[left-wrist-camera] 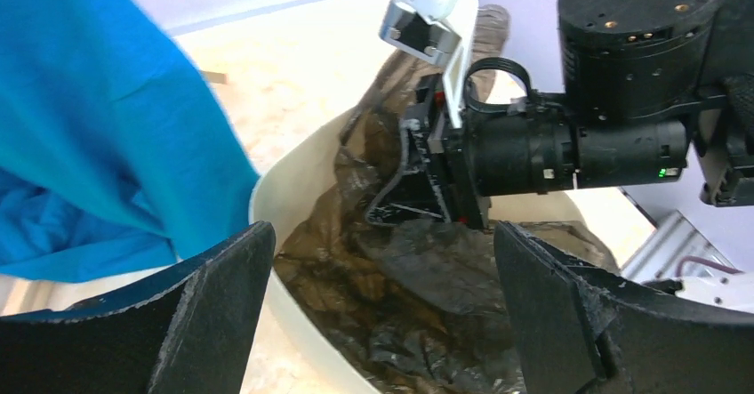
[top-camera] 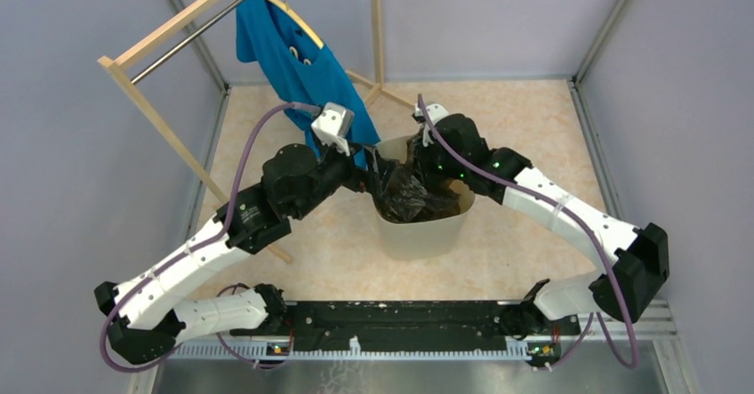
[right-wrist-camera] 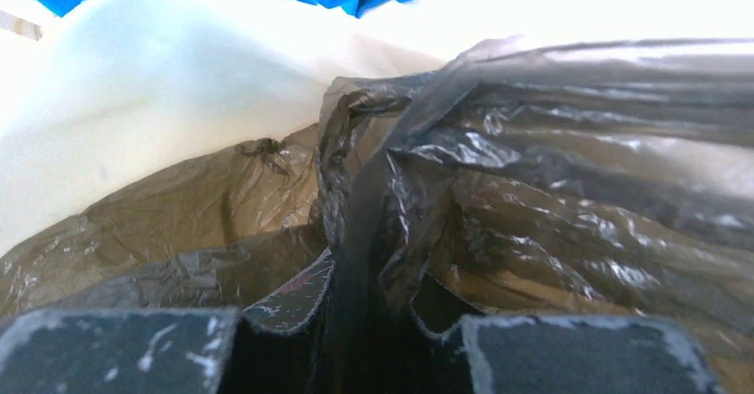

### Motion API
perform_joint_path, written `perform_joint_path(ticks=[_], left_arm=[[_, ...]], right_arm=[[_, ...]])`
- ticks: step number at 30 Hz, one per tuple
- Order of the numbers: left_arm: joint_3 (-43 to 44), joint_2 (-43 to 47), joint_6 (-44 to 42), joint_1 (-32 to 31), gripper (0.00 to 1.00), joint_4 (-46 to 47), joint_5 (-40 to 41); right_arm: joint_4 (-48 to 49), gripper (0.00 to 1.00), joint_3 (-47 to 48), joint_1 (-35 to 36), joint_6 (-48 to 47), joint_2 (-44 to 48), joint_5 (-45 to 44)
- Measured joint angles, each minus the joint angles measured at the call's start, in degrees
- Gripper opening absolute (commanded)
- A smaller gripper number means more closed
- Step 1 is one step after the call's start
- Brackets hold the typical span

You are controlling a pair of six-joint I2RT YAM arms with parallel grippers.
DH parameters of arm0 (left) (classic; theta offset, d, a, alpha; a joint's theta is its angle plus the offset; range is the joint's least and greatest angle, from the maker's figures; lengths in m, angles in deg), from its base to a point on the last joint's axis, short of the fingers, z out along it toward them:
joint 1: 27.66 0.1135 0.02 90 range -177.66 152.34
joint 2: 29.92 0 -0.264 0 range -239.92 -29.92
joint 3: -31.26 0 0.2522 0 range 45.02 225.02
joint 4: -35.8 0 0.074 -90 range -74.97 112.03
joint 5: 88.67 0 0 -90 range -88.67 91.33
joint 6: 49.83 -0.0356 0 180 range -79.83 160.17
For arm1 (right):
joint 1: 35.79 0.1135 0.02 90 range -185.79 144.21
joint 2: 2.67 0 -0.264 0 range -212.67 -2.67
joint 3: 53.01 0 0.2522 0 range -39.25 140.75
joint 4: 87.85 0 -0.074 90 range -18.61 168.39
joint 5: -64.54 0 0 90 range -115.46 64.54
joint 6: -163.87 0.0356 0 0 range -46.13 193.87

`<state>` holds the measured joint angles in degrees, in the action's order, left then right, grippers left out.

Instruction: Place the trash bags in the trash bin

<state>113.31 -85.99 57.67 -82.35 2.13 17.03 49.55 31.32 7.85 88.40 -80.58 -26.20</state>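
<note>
The cream-beige trash bin [top-camera: 422,234] stands on the floor in the middle. The dark, glossy trash bag [top-camera: 413,194] lies crumpled inside it, and part of it rises over the far rim. My right gripper [top-camera: 418,148] reaches in from the far right side and is shut on a bunched fold of the bag [right-wrist-camera: 391,189]; its fingers [right-wrist-camera: 293,296] pinch the plastic. My left gripper [top-camera: 369,180] hangs at the bin's left rim [left-wrist-camera: 267,198], jaws wide apart and empty, with the bag [left-wrist-camera: 418,269] beyond them. The right gripper also shows in the left wrist view [left-wrist-camera: 418,189].
A blue shirt [top-camera: 298,65] hangs on a wooden clothes rack [top-camera: 156,114] at the back left, close to the left arm and the bin's far left side. It fills the left of the left wrist view [left-wrist-camera: 98,127]. Grey walls enclose the floor.
</note>
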Motion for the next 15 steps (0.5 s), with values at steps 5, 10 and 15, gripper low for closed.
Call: perform_joint_path(ticks=[5,10,15], left_arm=[[1.5,-2.7,1.1,0.0,0.99,1.1,-4.0],[3.0,-4.3,2.3,0.0,0.99,1.2,-8.3],[5.6,-7.5,2.6,0.0,0.98,1.3,-13.5]], right_arm=[[-1.5,0.13,0.0,-0.2,1.0,2.0,1.0],[-1.3,0.11,0.0,-0.2,2.6,7.5,1.9],[-1.0,0.17,0.0,-0.3,3.1,9.0,2.1]])
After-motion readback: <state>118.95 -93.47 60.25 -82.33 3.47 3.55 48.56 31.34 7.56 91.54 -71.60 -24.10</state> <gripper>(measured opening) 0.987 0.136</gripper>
